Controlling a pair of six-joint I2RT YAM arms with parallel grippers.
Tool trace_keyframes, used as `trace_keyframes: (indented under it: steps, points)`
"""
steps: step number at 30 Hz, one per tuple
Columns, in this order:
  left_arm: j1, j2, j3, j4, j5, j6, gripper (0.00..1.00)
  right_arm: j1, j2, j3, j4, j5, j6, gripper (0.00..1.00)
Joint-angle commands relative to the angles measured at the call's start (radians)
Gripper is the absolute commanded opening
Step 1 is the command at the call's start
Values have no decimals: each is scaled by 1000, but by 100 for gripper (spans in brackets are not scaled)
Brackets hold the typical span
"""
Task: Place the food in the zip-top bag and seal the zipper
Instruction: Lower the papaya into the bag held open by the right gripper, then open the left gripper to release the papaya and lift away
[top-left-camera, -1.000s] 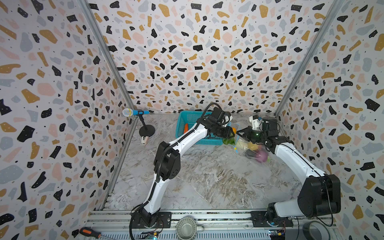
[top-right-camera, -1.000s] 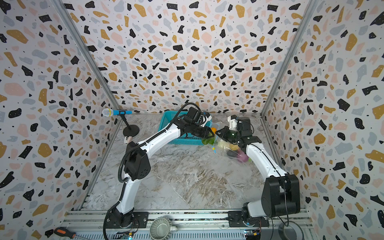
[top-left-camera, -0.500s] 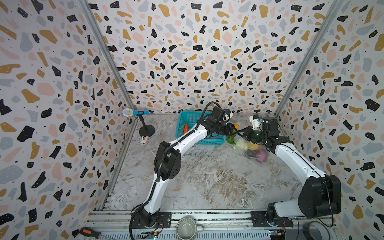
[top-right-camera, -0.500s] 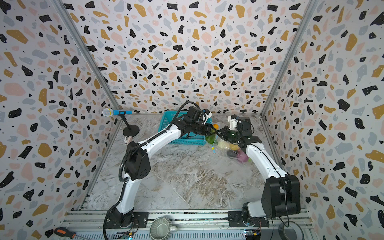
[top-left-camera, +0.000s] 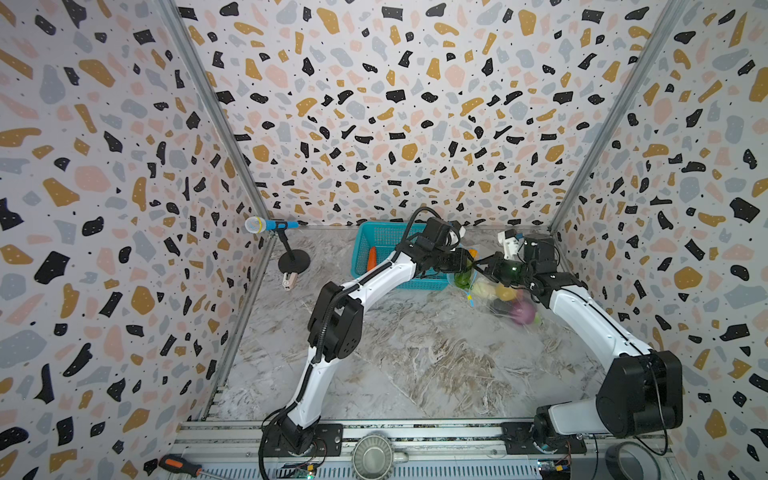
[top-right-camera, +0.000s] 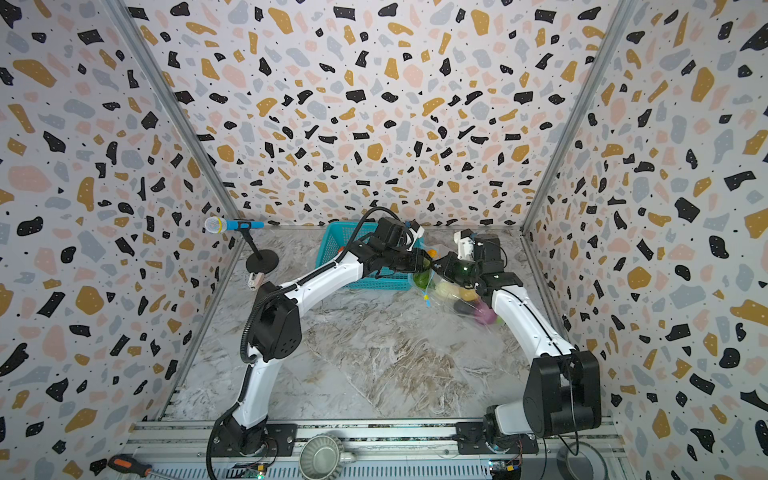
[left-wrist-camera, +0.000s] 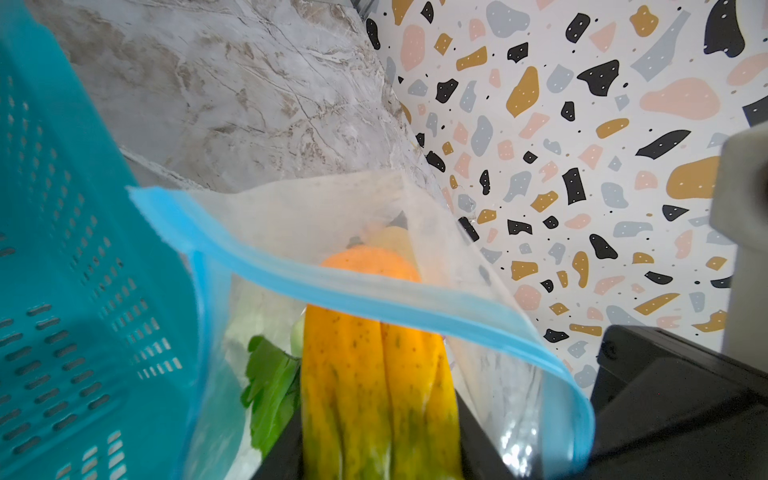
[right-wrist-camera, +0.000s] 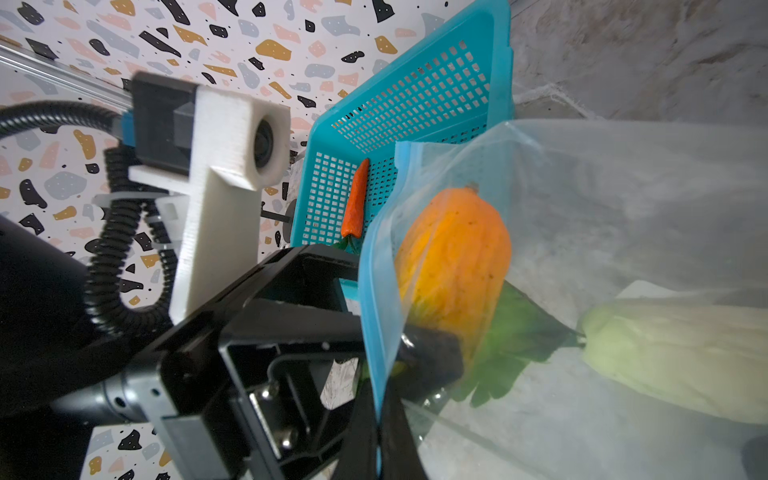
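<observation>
Two robot arms met at the far right of a marble table (top-left-camera: 415, 365), at a clear bag (right-wrist-camera: 623, 199). The right fingers (right-wrist-camera: 376, 440) were pressed fully together on the bag's blue zipper (right-wrist-camera: 376, 316), pinching one lip of the mouth. The mouth gaped just beside them.

The left fingers (top-left-camera: 464, 264) reached in through that mouth. They were partly spread and clamped on an orange vegetable (left-wrist-camera: 374, 374) with a greenish end. The vegetable sat inside the bag, past the zipper, its tip pointing away from the left fingers. Inside the bag, green leaves (right-wrist-camera: 519, 345) lay against the left fingers, and a pale vegetable (right-wrist-camera: 685, 365) lay deeper in, beyond the leaves.

In both top views the rest of the bag trailed away from the right fingers alongside the right arm. It was blurred, with a yellow piece (top-left-camera: 505, 293) and a purple onion (top-left-camera: 523, 312) in it. Whether its bottom rested on the table could not be told.

A teal basket (right-wrist-camera: 415, 95) stood just to the left of the left fingers, close against the bag's edge. An orange carrot (right-wrist-camera: 355, 203) lay in it, apart from both pairs of fingers.
</observation>
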Motion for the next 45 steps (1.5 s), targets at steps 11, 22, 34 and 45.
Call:
trace_keyframes:
  steps: [11, 22, 34, 45]
  points:
    - [-10, 8, 4, 47, 16, -5, 56, 7, -34, 39, 2, -7, -2, 0]
    - [-11, 8, 21, 36, 16, 2, 59, 7, -30, 40, 2, -7, -1, 0]
    - [18, -29, 13, -102, -107, 108, 60, -1, -35, 34, -6, -6, -14, 0]
    - [72, -108, 2, -225, -315, 189, 60, -10, -38, 10, 9, -10, -8, 0]
